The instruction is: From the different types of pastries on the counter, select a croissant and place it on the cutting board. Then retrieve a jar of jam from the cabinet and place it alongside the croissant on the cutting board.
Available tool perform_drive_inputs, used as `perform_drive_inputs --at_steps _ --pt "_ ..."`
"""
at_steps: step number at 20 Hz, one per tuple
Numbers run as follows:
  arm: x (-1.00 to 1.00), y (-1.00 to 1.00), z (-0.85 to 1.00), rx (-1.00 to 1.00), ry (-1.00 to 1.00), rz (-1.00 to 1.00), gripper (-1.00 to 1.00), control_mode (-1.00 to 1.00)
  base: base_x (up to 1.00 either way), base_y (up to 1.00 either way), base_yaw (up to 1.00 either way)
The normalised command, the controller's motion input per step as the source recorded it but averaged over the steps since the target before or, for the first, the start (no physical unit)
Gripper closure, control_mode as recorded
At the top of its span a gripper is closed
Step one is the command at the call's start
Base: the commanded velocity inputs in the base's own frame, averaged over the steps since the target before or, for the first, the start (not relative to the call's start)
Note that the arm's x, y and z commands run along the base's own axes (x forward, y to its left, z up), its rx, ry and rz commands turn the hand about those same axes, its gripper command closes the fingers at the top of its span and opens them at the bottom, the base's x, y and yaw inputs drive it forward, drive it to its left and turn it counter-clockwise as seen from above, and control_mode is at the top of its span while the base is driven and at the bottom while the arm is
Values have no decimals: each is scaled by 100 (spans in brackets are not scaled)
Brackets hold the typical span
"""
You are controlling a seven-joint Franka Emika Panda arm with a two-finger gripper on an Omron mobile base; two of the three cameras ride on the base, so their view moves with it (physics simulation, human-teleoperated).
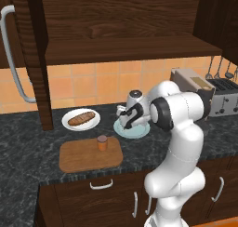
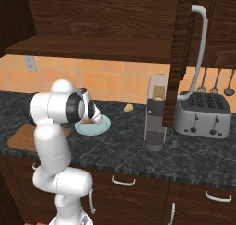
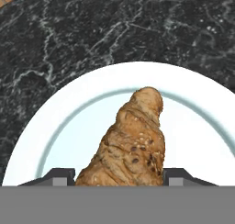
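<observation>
Pale-blue plate (image 3: 50, 126) holds the croissant (image 3: 131, 140).

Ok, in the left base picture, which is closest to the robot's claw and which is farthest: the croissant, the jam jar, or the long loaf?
1. Croissant: between the fingers of the gripper, on the pale-blue plate.
2. Jar of jam: on the cutting board, toward the camera and to the picture's left.
3. Long loaf: white plate, farthest left.

Croissant (image 3: 131, 140) lies on plate (image 3: 59, 122), w/ gripper (image 3: 118, 176) fingers either side. Jar of jam (image 1: 102, 143) stands on cutting board (image 1: 79, 158), front-left of plate. Loaf (image 1: 82, 118) on another plate (image 1: 69, 115), behind board.
</observation>
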Motion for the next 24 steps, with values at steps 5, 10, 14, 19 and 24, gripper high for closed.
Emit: perform_drive_inputs --at_steps 5,10,14,19,24 --pt "-8 6 36 0 8 -12 100 -100 0 0 0" --pt "-8 4 100 0 46 -16 100 -100 0 0 0" --pt "-8 0 88 0 42 -15 100 -100 0 0 0" --pt "-20 26 -40 -2 -2 0 100 -100 0 0 0" --pt "-6 59 -2 -9 -15 0 100 -100 0 0 0"
